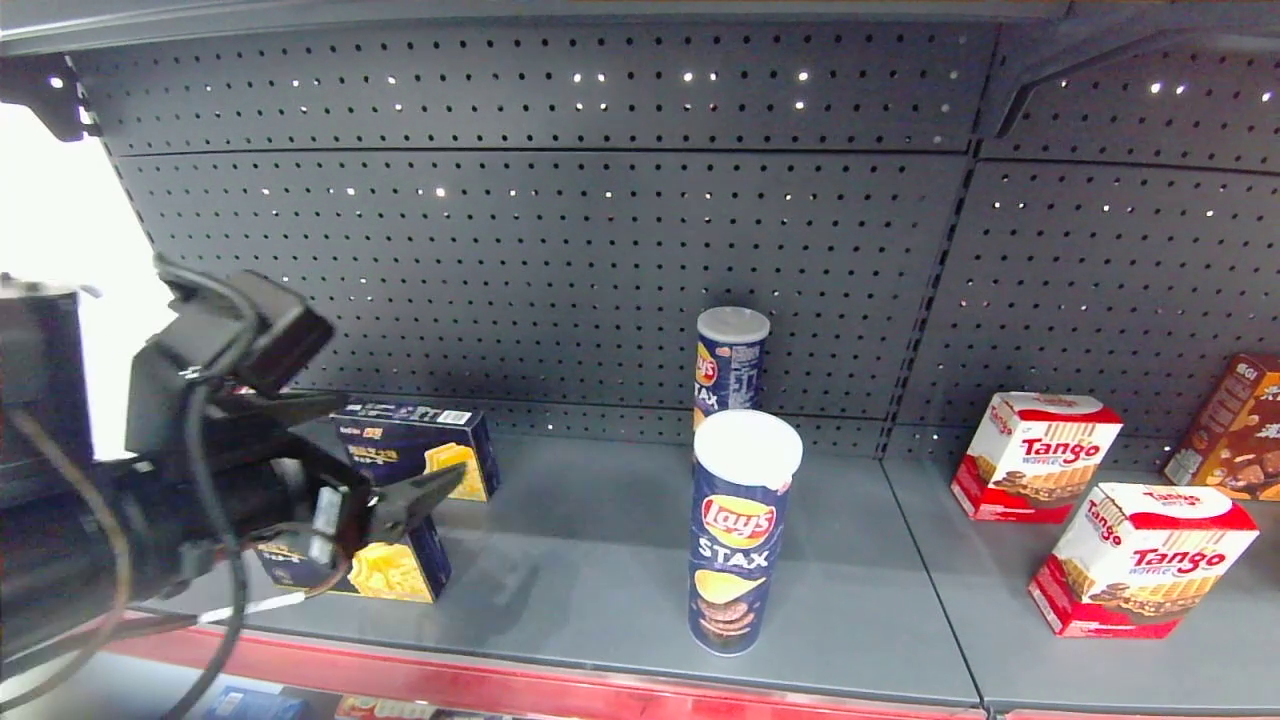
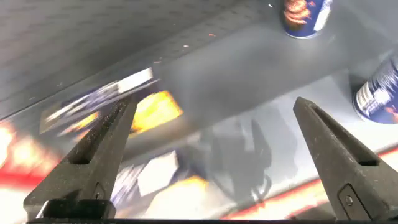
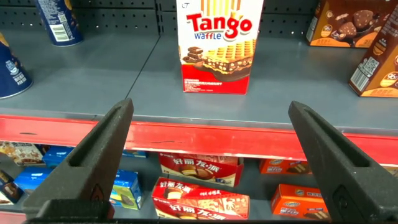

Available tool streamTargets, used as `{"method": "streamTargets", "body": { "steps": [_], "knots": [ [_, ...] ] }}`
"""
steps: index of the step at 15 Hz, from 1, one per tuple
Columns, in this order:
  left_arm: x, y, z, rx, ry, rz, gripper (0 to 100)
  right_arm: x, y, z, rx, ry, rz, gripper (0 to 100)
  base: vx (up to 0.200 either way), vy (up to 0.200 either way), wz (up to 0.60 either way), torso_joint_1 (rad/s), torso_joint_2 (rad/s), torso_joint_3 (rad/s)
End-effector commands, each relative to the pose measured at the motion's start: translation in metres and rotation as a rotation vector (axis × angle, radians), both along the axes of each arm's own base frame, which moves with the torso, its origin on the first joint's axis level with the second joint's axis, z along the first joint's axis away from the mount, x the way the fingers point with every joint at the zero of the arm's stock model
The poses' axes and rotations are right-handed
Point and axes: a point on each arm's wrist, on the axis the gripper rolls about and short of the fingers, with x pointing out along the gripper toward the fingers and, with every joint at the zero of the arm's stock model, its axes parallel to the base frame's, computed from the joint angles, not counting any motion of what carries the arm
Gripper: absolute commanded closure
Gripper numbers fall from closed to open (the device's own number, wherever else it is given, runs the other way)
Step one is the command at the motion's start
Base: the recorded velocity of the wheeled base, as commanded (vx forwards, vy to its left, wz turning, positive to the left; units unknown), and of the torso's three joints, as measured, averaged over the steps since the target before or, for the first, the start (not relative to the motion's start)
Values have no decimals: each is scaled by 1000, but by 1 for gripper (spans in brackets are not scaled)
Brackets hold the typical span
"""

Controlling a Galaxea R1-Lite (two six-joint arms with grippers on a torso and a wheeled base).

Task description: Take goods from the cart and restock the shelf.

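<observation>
My left gripper [image 1: 400, 437] is open at the left end of the grey shelf [image 1: 590, 560], with nothing between its fingers. It hovers over two dark blue boxes with yellow pictures, one at the back [image 1: 420, 445] and one at the front [image 1: 390, 568]. In the left wrist view the gripper [image 2: 214, 104] stands open above the blurred boxes [image 2: 118, 99]. My right gripper [image 3: 210, 107] is open and holds nothing. It is in front of the shelf's red edge [image 3: 217, 134], facing a red and white wafer box [image 3: 216, 43].
Two tall blue chip cans stand mid-shelf, one at the front [image 1: 745, 535] and one behind it [image 1: 730, 370]. Two wafer boxes [image 1: 1045, 455] [image 1: 1140, 560] and a brown box [image 1: 1235, 425] sit on the right. Bare shelf lies between boxes and cans. A lower shelf holds more packs [image 3: 199, 199].
</observation>
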Motion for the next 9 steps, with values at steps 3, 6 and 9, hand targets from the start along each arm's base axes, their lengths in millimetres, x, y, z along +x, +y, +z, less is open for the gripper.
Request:
{"method": "streamTargets", "body": {
  "steps": [3,6,9],
  "knots": [
    [-138,72,-53,-125,-160,296,0,0,0,0,0,1,0,0,0,0,0,0,0,0],
    [-174,79,-118,-145,-220,453,0,0,0,0,0,1,0,0,0,0,0,0,0,0],
    [-189,79,-137,-199,-239,553,0,0,0,0,1,1,0,0,0,0,0,0,0,0]
  ]
}}
